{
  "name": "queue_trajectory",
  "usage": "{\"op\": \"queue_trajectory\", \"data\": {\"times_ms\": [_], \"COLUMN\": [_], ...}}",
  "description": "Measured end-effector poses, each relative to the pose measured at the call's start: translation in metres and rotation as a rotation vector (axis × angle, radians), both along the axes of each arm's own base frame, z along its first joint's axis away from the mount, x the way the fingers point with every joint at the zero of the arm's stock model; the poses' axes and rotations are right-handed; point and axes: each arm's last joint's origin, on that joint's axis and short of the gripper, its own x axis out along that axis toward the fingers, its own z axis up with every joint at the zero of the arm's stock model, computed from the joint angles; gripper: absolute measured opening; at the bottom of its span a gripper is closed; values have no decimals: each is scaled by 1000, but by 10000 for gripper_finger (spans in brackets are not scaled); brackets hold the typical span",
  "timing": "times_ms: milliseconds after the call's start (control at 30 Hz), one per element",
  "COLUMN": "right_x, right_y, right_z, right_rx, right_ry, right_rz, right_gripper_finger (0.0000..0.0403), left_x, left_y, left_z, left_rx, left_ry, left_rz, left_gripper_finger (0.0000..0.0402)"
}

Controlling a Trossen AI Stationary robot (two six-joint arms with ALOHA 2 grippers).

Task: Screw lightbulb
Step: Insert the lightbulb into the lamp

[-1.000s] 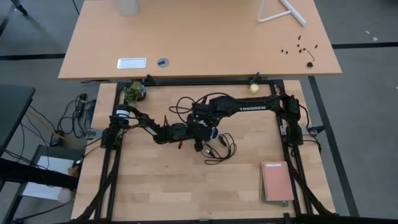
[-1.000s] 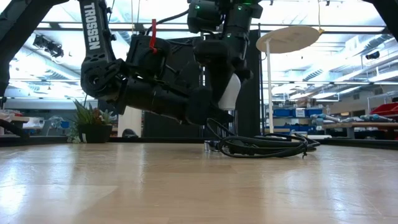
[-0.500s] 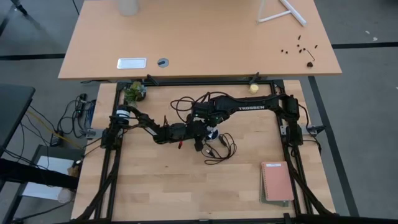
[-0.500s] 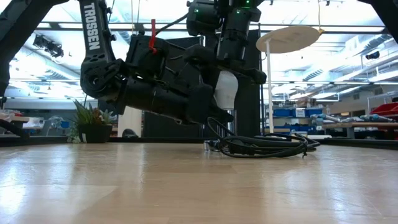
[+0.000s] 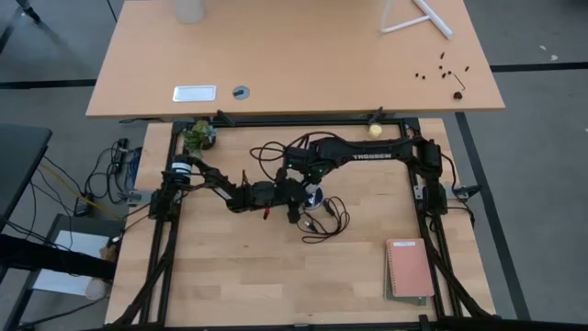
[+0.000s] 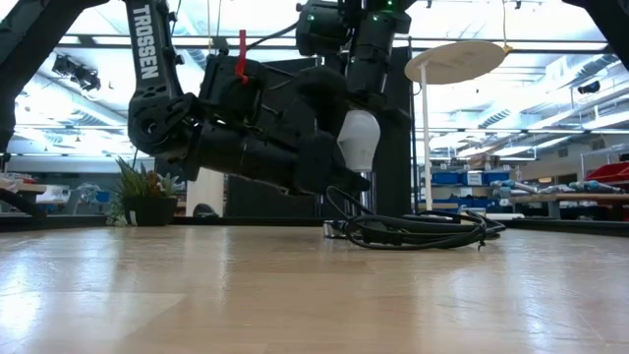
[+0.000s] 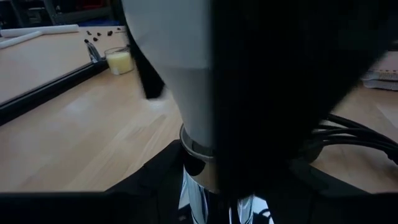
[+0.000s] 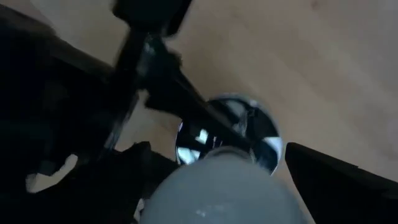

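lightbulb (image 6: 359, 138) mid-table — right gripper (image 6: 362, 118) open just above it

Your high view looks straight down on the whole table (image 5: 276, 267), with the lightbulb (image 5: 315, 194) near its middle. Your low view sits at table height, facing level across the wood toward the lightbulb (image 6: 359, 140) and the room behind. Both wrist views sit very close: the left one faces the lightbulb (image 7: 171, 68) side-on, the right one looks down over it (image 8: 217, 186) onto the socket (image 8: 233, 127). All 4 views share the lightbulb.
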Motion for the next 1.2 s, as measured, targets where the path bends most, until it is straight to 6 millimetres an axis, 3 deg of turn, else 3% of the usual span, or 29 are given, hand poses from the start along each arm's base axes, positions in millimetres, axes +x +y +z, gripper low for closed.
{"op": "queue_trajectory", "data": {"times_ms": [233, 633, 767, 967, 1200], "right_x": [1, 0, 0, -1, -1], "right_y": [10, 18, 17, 17, 17], "right_z": [4, 4, 5, 5, 5], "right_rx": [-40, -237, -285, -308, -300], "right_ry": [8, 64, 78, 86, 88], "right_rz": [184, 899, 1065, 1162, 1163], "right_gripper_finger": [388, 389, 389, 379, 336], "left_x": [0, 0, 0, 0, 0], "left_y": [0, 1, 1, 1, 1], "left_z": [0, 0, 0, -1, 0], "left_rx": [2, 4, 3, 2, 2], "left_ry": [2, 6, 6, 7, 7], "left_rz": [-2, 0, 0, 0, 0], "left_gripper_finger": [190, 190, 190, 190, 190]}}
